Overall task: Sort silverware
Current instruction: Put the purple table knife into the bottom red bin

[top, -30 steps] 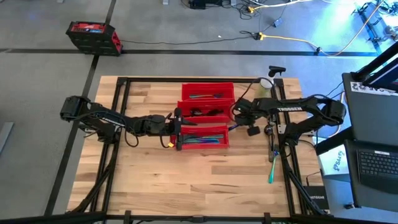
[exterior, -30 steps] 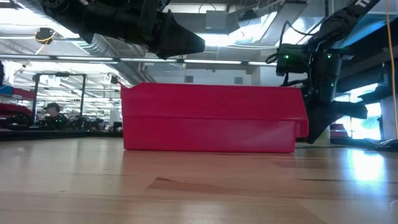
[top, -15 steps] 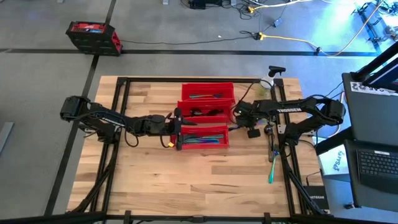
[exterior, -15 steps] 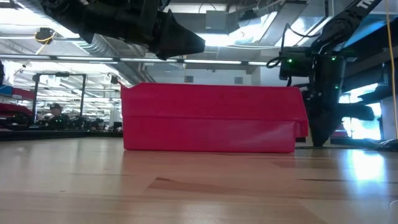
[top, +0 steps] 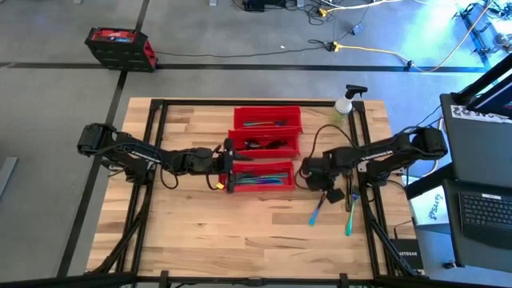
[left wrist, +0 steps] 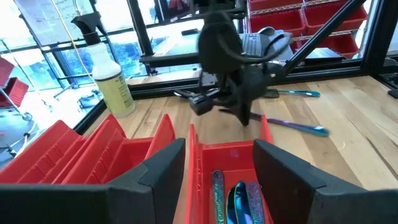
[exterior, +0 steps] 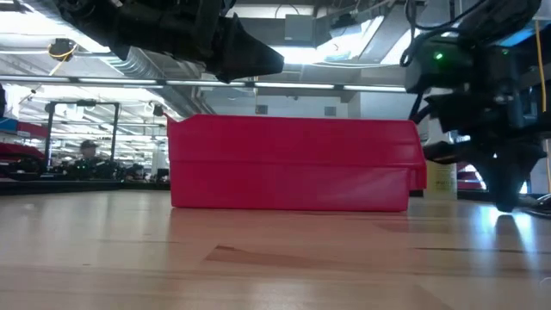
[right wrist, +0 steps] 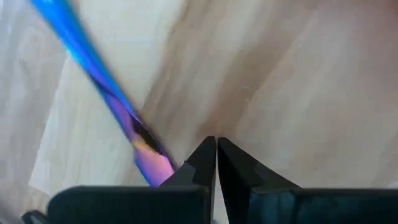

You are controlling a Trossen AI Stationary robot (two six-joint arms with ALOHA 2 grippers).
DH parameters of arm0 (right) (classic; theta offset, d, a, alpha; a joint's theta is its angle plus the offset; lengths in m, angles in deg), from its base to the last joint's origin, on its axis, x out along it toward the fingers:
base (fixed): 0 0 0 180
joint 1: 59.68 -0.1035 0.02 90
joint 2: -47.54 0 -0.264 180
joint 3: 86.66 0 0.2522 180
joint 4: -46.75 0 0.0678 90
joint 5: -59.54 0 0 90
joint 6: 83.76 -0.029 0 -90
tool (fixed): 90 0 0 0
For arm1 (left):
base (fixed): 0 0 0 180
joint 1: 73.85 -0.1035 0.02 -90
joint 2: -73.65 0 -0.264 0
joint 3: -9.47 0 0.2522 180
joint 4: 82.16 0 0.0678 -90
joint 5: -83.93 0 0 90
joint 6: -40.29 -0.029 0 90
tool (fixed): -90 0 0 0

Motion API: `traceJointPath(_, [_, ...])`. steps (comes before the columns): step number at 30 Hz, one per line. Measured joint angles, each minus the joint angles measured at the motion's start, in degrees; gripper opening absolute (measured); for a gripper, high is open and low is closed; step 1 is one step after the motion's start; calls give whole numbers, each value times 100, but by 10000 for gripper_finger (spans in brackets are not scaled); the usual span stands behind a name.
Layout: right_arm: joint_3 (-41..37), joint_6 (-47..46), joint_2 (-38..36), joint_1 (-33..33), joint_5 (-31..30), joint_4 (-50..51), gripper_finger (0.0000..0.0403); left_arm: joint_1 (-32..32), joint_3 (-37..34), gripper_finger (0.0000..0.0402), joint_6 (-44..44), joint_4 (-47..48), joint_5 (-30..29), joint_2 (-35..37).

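Counting from above: three red bins (top: 267, 117) in a row down the middle of the table (top: 200, 232), one spray bottle (top: 343, 107) at the far right corner, two arms. Silverware (top: 258, 181) lies in all three bins, too bunched up to count. Two more pieces are right of the bins: a blue one (top: 318, 210) in the right gripper and a teal one (top: 350, 218) loose on the wood, side by side but apart. There might be a third dark piece between them, hard to say.

The left gripper (top: 231, 166) sits at the near bin's left end, fingers (left wrist: 158, 171) spread partway in the air above the bin, gripping nothing. The right gripper (top: 321, 181) is down at the table with its tips pinched together on the blue piece's purple end (right wrist: 147, 157).

NETGEAR is readable on the box at the lower right; the bottle label's too small.
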Motion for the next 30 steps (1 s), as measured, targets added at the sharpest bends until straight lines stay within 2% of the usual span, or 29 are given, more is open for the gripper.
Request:
traceJointPath(6, [280, -49, -2, -499, -591, -154, 0, 7, 0, 175, -165, -196, 73, 0])
traceJointPath(9, [764, 55, -9, -632, -1131, 54, 0, 79, 0, 175, -622, -637, 270, 33])
traceJointPath(11, [1147, -218, -13, -659, -1334, 223, 0, 159, 0, 175, -1044, -1101, 292, 50])
traceJointPath(17, [1786, -2262, -17, -780, -1478, 544, 0, 415, 1, 175, -1370, -1921, 219, 50])
traceJointPath(21, [1899, -3299, -17, -1417, -1538, 527, 0, 938, 2, 175, -2443, -1904, 227, 50])
traceJointPath(23, [1904, -3889, -18, -1793, -1762, 529, 0, 1134, 2, 175, -2697, -1925, 180, 50])
traceJointPath(30, [1904, -6666, -17, -3070, -2695, 551, 0, 1852, 7, 175, -1874, -1580, 139, 48])
